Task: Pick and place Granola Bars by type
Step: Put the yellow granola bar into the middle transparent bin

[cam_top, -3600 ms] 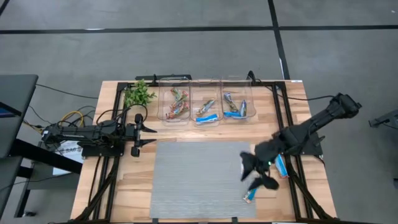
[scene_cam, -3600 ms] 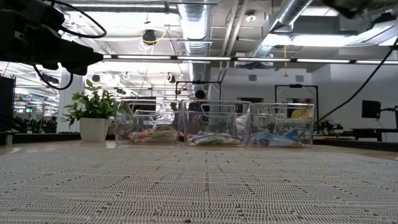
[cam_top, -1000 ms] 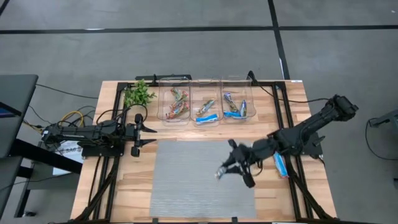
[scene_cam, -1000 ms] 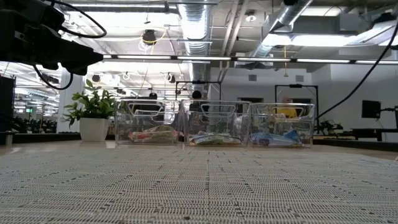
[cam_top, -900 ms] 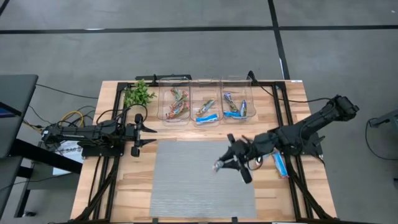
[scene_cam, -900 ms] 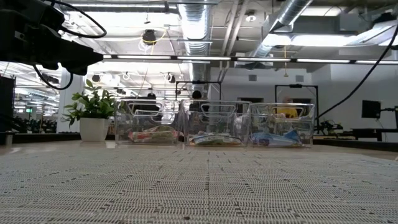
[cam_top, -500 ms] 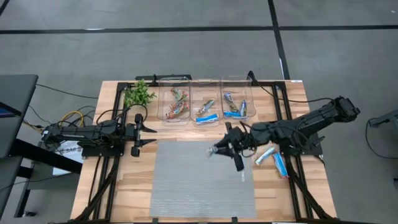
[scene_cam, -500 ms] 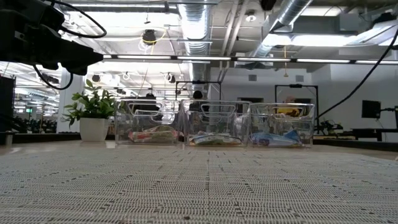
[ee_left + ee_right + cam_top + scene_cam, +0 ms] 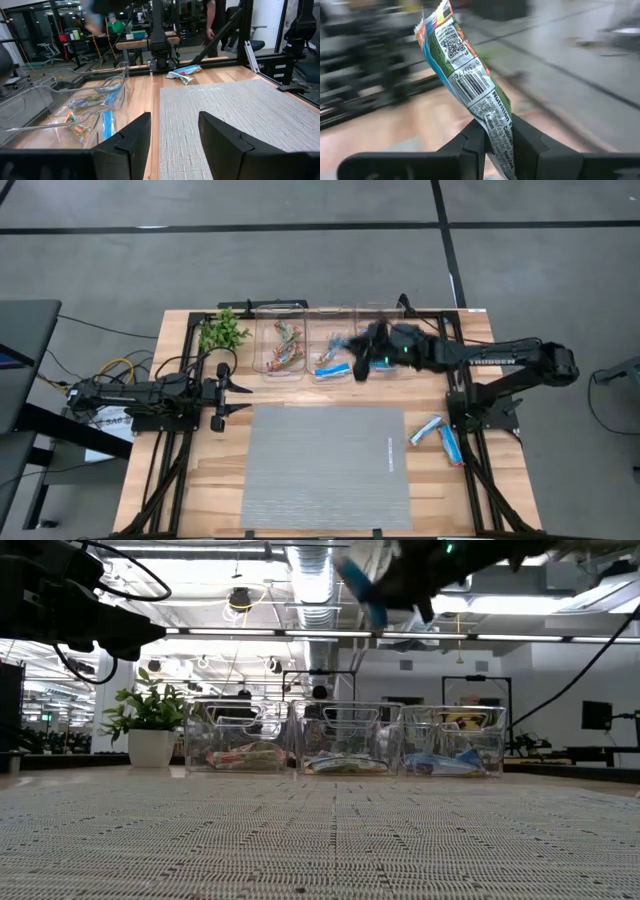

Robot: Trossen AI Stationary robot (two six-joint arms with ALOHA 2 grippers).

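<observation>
My right gripper [image 9: 362,352] hangs above the clear bins at the table's far edge, between the middle bin [image 9: 330,365] and the right bin [image 9: 383,365], shut on a granola bar [image 9: 462,75] with an orange, green, blue and white wrapper. The low view shows it high up [image 9: 400,580]. Granola bars lie in all three bins, the left bin [image 9: 280,350] included. Two blue-and-white granola bars [image 9: 440,436] lie flat on the wood at the right. My left gripper [image 9: 235,395] waits open at the table's left, nothing between its fingers [image 9: 172,135]. My right gripper pinches the granola bar between its two fingers near one end of the wrapper [image 9: 496,131]. The rest of the bar [image 9: 447,45] sticks out beyond the fingertips, barcode side toward the wrist camera. The fingers point roughly level toward the table's left. The bar is lifted clear of the bins and table.
A grey mat [image 9: 325,465] covers the table's near middle. A green plant [image 9: 223,332] in a white pot stands left of the bins. Black frame rails [image 9: 468,380] run along the table's sides.
My right gripper has swung from above the mat's right part toward the table's far edge, turning as it went, and now hangs over the bins. It has closed on the granola bar, which has travelled with it clear of the table.
</observation>
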